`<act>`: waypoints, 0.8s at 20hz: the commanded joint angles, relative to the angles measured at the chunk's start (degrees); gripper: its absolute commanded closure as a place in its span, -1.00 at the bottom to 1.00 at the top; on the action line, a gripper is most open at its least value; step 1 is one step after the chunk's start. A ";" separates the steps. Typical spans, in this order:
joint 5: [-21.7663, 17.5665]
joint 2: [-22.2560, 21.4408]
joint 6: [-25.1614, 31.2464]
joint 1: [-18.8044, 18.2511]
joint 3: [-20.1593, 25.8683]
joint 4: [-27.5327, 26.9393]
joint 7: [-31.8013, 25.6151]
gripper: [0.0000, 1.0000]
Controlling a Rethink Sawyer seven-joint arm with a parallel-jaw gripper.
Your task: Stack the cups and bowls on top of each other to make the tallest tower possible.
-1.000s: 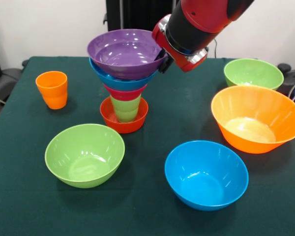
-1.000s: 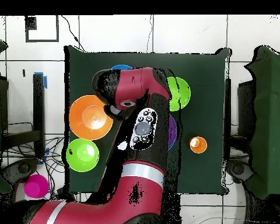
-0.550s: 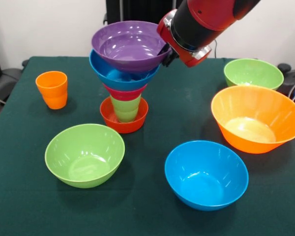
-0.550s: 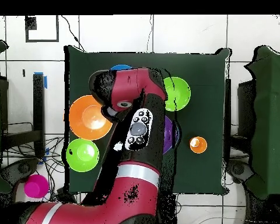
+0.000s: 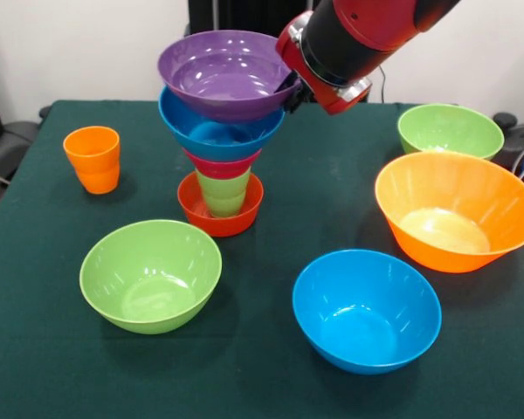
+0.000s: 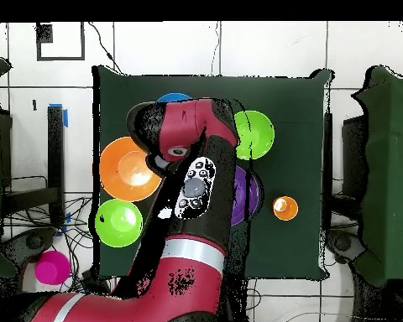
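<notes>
Standing in a small red-orange bowl, the light green cup carries a pink bowl and a blue bowl, with a tilted purple bowl held above them; this tower is seen mid-desk. The gripper is met at the purple rim, holding the bowl. The tower is largely hidden overhead by the arm, though a magenta bowl off the desk is shown there only.
</notes>
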 commanded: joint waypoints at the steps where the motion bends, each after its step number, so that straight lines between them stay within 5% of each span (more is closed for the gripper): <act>1: -5.38 1.84 3.51 0.37 1.37 -2.89 -2.64 1.00; 16: -3.06 3.56 0.05 -0.34 1.72 -2.79 -0.55 1.00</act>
